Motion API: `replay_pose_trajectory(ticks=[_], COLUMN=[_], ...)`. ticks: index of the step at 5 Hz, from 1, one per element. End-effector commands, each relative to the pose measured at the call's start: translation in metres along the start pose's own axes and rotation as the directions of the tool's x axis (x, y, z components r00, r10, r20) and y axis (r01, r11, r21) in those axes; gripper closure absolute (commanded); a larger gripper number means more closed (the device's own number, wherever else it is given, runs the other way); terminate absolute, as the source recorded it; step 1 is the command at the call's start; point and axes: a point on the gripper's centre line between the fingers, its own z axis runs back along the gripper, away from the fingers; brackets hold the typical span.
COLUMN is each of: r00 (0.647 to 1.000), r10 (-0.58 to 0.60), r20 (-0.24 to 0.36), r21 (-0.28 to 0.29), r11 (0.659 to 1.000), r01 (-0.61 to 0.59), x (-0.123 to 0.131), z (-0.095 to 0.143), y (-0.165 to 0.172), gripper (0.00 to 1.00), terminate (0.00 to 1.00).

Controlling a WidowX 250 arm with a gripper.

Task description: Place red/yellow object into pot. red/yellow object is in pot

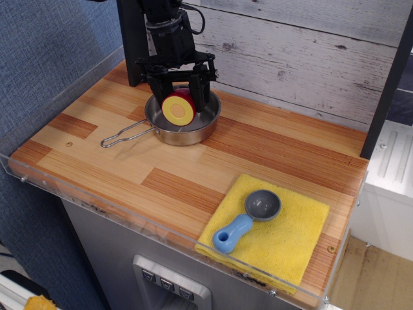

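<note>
The red/yellow object (179,108), a toy half-fruit with its yellow cut face towards the camera, sits low inside the pot (188,136) at the back left of the wooden counter. My gripper (180,102) reaches down from above with a black finger on each side of the fruit, and it looks shut on it. The pot is a shallow steel pan, and its wire loop handle (122,136) points left. The fruit and fingers hide part of the pot's floor.
A yellow sponge cloth (284,242) lies at the front right with a grey scoop with a blue handle (247,216) on it. A black post (131,45) stands behind the pot. A clear plastic rim (129,216) edges the counter. A plank wall closes the back.
</note>
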Motion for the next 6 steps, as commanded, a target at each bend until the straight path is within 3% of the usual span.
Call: replay_pose_trajectory(ticks=[1, 2, 3, 4, 5, 6], r00=[0.996, 0.991, 0.961, 0.933, 0.929, 0.934], r10=[-0.047, -0.079, -0.182, -0.240, -0.247, -0.236], r20=[0.078, 0.104, 0.210, 0.270, 0.275, 0.269], r21=[0.021, 0.047, 0.132, 0.157, 0.128, 0.112], r11=[0.999, 0.996, 0.979, 0.966, 0.967, 0.971], r01=[0.046, 0.074, 0.156, 0.203, 0.220, 0.213], x=[0.009, 0.010, 0.015, 0.008, 0.001, -0.004], z=[0.036, 0.048, 0.091, 0.117, 0.121, 0.123], y=[-0.014, -0.024, -0.063, -0.097, -0.107, -0.103], gripper=[0.00, 0.00, 0.00, 0.00, 0.00, 0.00], terminate=[0.00, 0.00, 0.00, 0.00, 0.00, 1.00])
